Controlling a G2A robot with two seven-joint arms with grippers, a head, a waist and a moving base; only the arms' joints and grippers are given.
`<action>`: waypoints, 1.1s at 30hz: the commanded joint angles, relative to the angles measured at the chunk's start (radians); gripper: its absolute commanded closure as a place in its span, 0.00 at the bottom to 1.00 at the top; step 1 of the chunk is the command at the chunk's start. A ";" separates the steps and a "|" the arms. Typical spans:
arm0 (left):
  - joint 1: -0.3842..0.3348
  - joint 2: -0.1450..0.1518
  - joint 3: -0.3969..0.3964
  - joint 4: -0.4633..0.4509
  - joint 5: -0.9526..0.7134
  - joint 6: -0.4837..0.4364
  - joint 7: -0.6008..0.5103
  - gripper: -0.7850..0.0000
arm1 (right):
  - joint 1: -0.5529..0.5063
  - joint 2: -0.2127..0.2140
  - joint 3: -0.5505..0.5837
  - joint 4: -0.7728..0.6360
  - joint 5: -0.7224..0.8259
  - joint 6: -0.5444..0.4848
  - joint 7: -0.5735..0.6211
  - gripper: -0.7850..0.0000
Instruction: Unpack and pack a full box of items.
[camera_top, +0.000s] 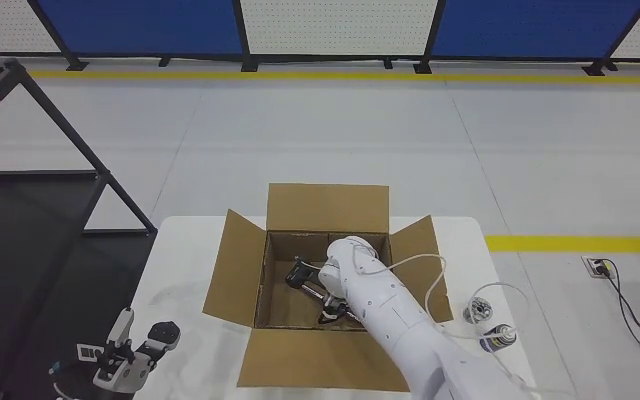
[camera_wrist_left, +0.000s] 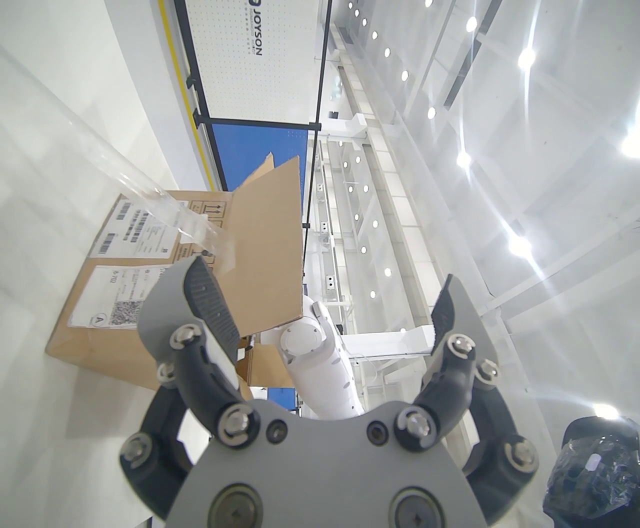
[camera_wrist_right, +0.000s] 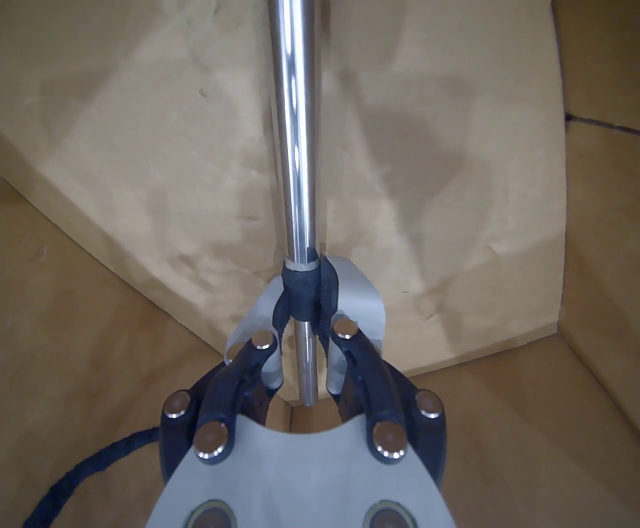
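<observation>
I am clamping my right gripper tight around a shiny metal rod inside the open cardboard box on the table; my left gripper is gaping wide, holding nothing, near the table's corner.

overhead facing down, wrist views share box

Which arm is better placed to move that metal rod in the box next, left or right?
Right, most likely. The right gripper is shut on the metal rod inside the cardboard box. The left gripper is open and sits outside the box, off to its side.
</observation>
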 joint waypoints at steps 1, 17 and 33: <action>0.000 0.000 0.000 0.000 0.001 0.000 -0.001 0.00 | 0.010 0.002 0.006 0.001 0.005 -0.009 -0.015 1.00; -0.026 0.001 0.016 0.004 0.022 0.020 -0.001 0.00 | 0.102 0.029 0.032 -0.066 -0.020 -0.077 -0.127 1.00; -0.047 0.002 0.037 0.006 0.049 0.041 0.007 0.00 | 0.119 0.166 0.124 -0.330 -0.076 -0.193 -0.300 1.00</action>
